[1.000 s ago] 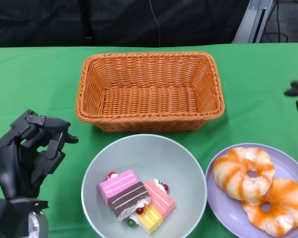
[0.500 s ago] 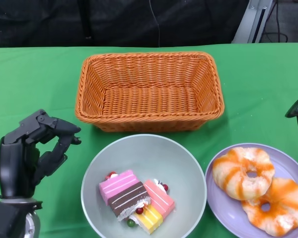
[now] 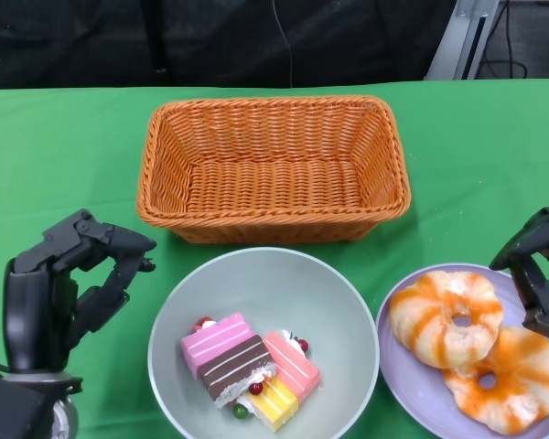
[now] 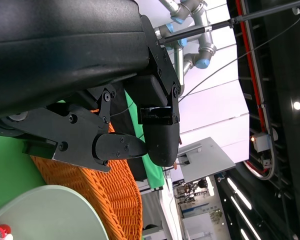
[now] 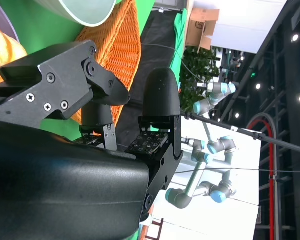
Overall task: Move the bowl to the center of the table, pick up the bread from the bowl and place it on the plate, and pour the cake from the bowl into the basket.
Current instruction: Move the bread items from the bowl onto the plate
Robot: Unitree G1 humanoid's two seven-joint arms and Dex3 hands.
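Note:
The grey-green bowl [image 3: 274, 293] sits at the table's near middle with several striped cake slices [image 3: 250, 370] in it. Right of it the purple plate [image 3: 412, 377] carries two orange-striped ring breads [image 3: 446, 318] [image 3: 500, 380]. Behind the bowl stands the empty orange wicker basket [image 3: 273, 183]. My left hand [image 3: 69, 285] hovers just left of the bowl's rim, fingers curved and nearly closed, holding nothing. Over the plate's far right edge is my right hand [image 3: 538, 267], fingers nearly closed and empty. The left wrist view shows the bowl's rim [image 4: 45, 215] and the basket [image 4: 112, 200] beyond the hand's fingers [image 4: 160, 135].
Green cloth [image 3: 64, 155] covers the table, with bare stretches on either side of the basket. A dark backdrop runs along the far edge. In the right wrist view the basket [image 5: 122, 55], the bowl's rim [image 5: 85, 10] and a bit of bread [image 5: 5, 50] lie past the fingers [image 5: 160, 100].
My right hand has come in from the right edge to the plate's far side. My left hand has shifted slightly toward the bowl.

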